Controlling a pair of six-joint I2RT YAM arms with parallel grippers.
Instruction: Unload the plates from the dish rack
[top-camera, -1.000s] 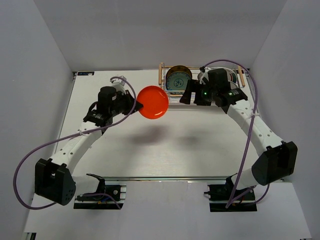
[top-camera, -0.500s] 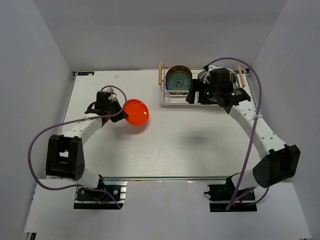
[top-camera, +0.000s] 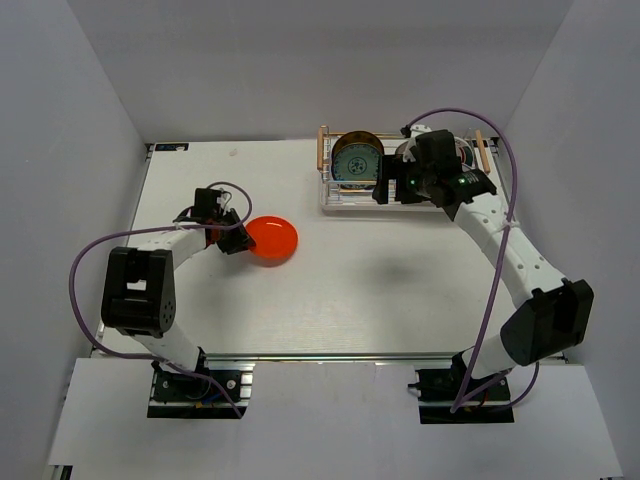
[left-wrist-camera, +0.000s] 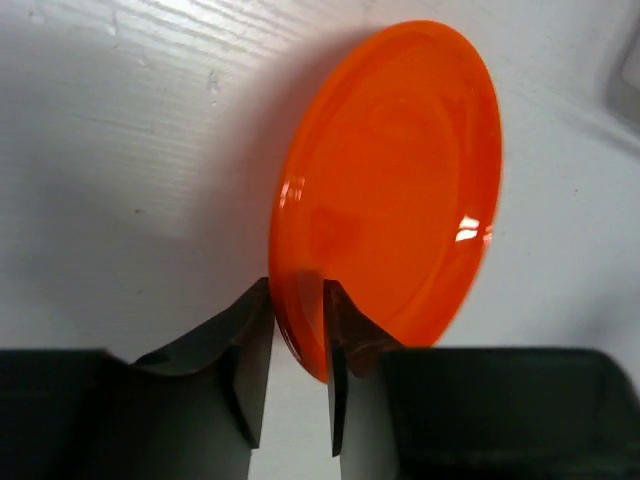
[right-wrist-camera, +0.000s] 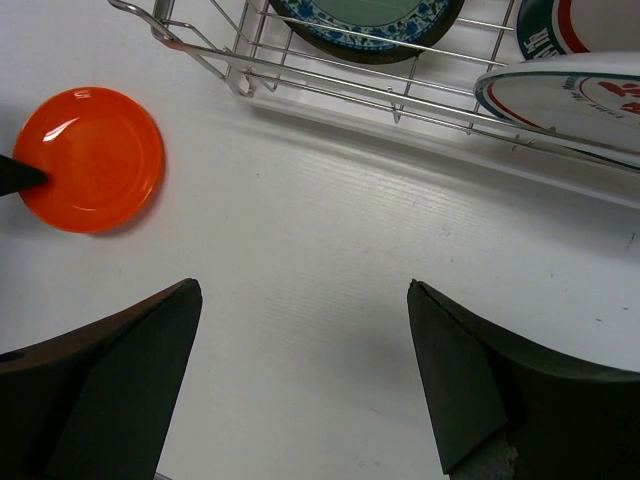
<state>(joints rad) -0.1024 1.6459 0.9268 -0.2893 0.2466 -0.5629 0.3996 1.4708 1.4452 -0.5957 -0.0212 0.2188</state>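
My left gripper (top-camera: 238, 243) is opening on the rim of the small orange-red plate (top-camera: 273, 239), which lies low on the table left of centre. In the left wrist view its two fingers are parting around the plate's near edge (left-wrist-camera: 400, 180). The silver wire dish rack (top-camera: 336, 203) stands at the back right and holds a dark blue-patterned plate (top-camera: 356, 160). My right gripper (top-camera: 392, 190) is open and empty, hovering at the rack's front edge. The right wrist view shows the rack wires (right-wrist-camera: 330, 85), the dark plate (right-wrist-camera: 365, 25), a white green-rimmed plate (right-wrist-camera: 570, 95) and the orange plate (right-wrist-camera: 90, 158).
The rack's wooden handle bars (top-camera: 322, 148) sit at both ends. White walls enclose the table on three sides. A purple cable (top-camera: 505, 200) loops along the right arm, and another trails by the left arm.
My left arm has swung down and left, bringing the orange plate from mid-air to the table. My right gripper has shifted slightly closer to the rack.
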